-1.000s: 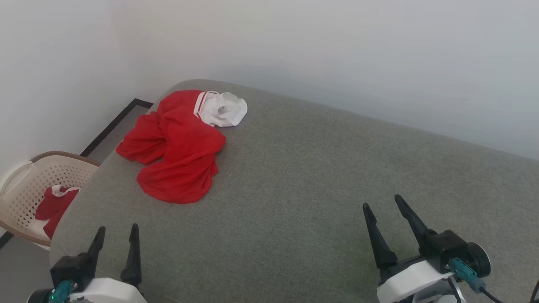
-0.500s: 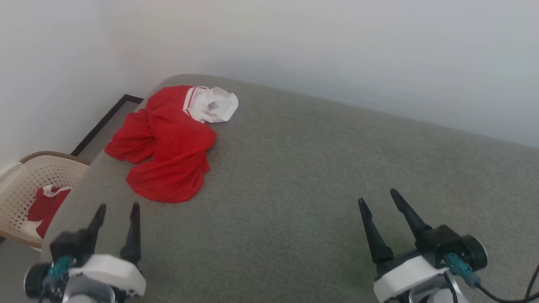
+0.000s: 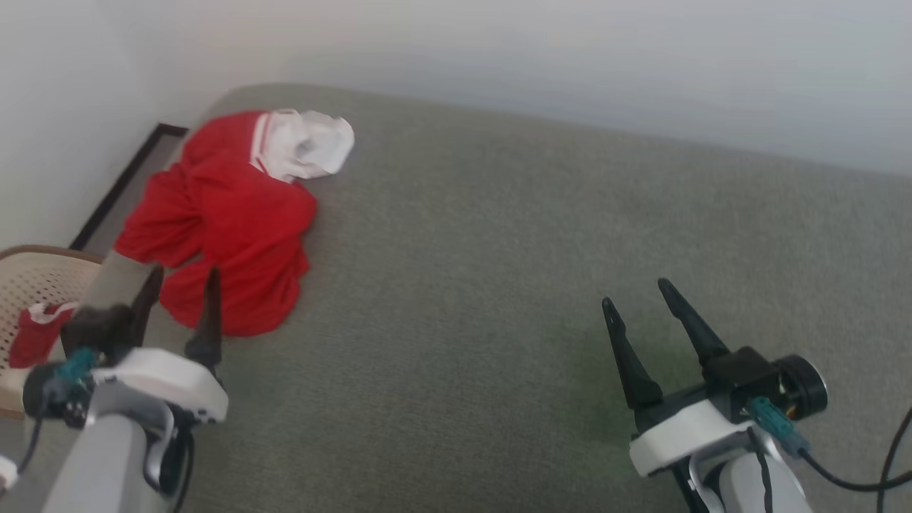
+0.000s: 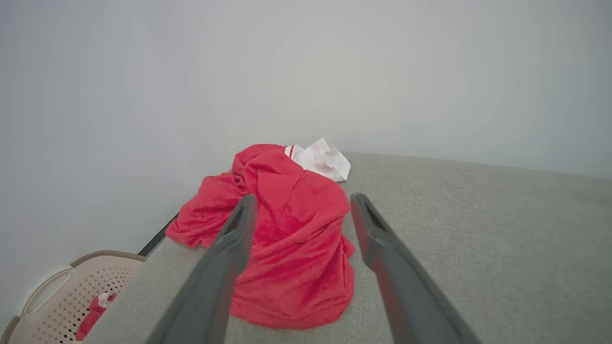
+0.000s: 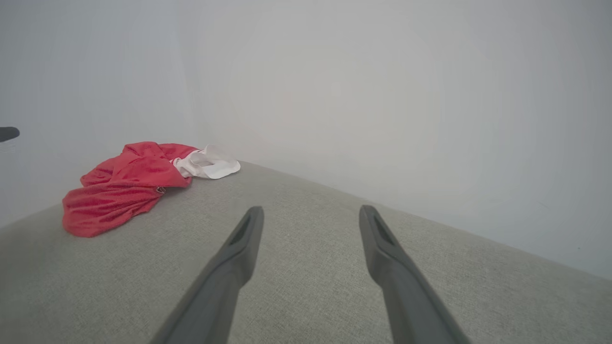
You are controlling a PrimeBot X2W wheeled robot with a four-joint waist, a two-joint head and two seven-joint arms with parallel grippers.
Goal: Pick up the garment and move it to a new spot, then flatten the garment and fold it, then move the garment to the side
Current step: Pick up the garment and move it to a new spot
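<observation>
— Where is the garment (image 3: 228,221)?

— On the cushion (image 3: 513,235), crumpled in a heap at its far left corner. It is mostly red, with a white part at the end farthest from me.

— And your grippers?

— My left gripper (image 3: 184,271) hovers over the cushion's left edge. Its jaws are spread and grasp nothing, and the fingers point at the heap. My right gripper (image 3: 635,293) hangs over the cushion's near right part, also spread and empty, well apart from the garment.

— Anything off the cushion?

— A pale basket (image 3: 35,274) sits beside its left edge, with a small red cloth (image 3: 32,342) inside.
</observation>
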